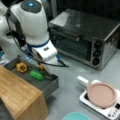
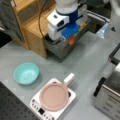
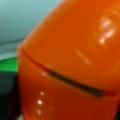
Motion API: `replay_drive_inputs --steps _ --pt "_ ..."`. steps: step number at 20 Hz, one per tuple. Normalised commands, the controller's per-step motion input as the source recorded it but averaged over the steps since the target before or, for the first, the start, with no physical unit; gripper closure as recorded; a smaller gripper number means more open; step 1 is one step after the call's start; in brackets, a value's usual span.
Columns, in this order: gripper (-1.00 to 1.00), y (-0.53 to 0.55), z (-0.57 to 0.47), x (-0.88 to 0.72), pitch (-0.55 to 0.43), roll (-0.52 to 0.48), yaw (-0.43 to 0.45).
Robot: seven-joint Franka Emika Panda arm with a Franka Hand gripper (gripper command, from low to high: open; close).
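My gripper (image 1: 43, 64) is above a grey tray (image 1: 51, 86), and the arm's white hand covers its fingers in both front views. It holds an orange object (image 1: 41, 67), seen as a small orange patch (image 2: 72, 40) below the hand. That glossy orange object (image 3: 70, 62) fills nearly the whole wrist view, with a dark groove across it. In the tray lie a green vegetable (image 1: 36, 75) and a yellow pepper (image 1: 21, 67). A strip of green (image 3: 8, 65) shows at the wrist view's left.
A wooden cabinet (image 1: 18, 96) stands against the tray. A toaster oven (image 1: 83, 37) is at a front view's top right. A pink pan (image 1: 101, 94) sits on a white cooktop (image 2: 37, 106). A teal bowl (image 2: 26, 73) rests on the grey table (image 2: 82, 60).
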Motion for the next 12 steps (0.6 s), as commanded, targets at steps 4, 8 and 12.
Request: replay_drive_inputs --steps 4,8,12 --pt "1.0 -0.31 -0.11 -0.16 -0.21 -0.068 0.248" --pt "1.0 -0.2 -0.06 -0.06 -0.173 -0.096 0.263" --pt "1.0 -0.16 -0.05 0.05 -0.148 -0.128 0.216"
